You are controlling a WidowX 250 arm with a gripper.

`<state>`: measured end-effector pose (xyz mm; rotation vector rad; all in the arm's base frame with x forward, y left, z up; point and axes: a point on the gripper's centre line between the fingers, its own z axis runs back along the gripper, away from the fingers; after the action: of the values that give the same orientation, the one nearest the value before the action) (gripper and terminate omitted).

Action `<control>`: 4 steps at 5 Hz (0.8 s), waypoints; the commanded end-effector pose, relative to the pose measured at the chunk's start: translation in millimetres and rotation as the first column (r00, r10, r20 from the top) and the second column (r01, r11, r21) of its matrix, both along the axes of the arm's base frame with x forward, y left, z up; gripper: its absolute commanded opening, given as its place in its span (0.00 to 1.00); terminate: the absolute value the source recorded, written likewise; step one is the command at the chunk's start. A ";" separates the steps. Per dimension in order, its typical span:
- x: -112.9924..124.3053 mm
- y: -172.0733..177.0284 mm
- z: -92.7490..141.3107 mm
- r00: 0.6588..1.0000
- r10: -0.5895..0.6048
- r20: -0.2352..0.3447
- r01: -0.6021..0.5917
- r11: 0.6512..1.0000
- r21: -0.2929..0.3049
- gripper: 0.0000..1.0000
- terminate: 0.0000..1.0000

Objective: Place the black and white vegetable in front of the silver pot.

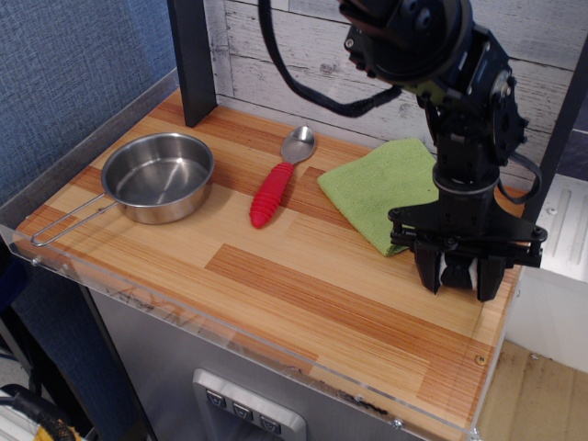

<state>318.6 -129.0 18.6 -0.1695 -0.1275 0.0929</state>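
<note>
The black and white vegetable (457, 272) is a small plush roll at the right end of the wooden table. Only a white and black sliver of it shows between my fingers. My gripper (457, 278) points straight down and is shut on it, just off the near right corner of the green cloth. I cannot tell whether the roll still touches the table. The silver pot (159, 175) stands far off at the left end, empty, with its wire handle (69, 225) pointing toward the front left corner.
A metal spoon with a red handle (271, 195) lies between the pot and the green cloth (381, 188). A black post (193, 60) stands at the back left. A clear raised rim (276, 354) runs along the table's front edge.
</note>
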 end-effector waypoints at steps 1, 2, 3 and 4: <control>14.0 15.7 56.2 0.994 0.043 0.100 -0.037 0.998 -0.056 0.00 0.00; 21.9 37.0 75.5 0.987 0.082 0.135 -0.083 0.997 -0.001 0.00 0.00; 28.2 65.1 84.3 0.976 0.142 0.166 -0.143 0.990 -0.005 0.00 0.00; 36.9 97.9 92.8 0.959 0.208 0.194 -0.211 0.977 -0.004 0.00 0.00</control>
<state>355.1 -31.9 85.8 -0.1329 -0.2668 0.2987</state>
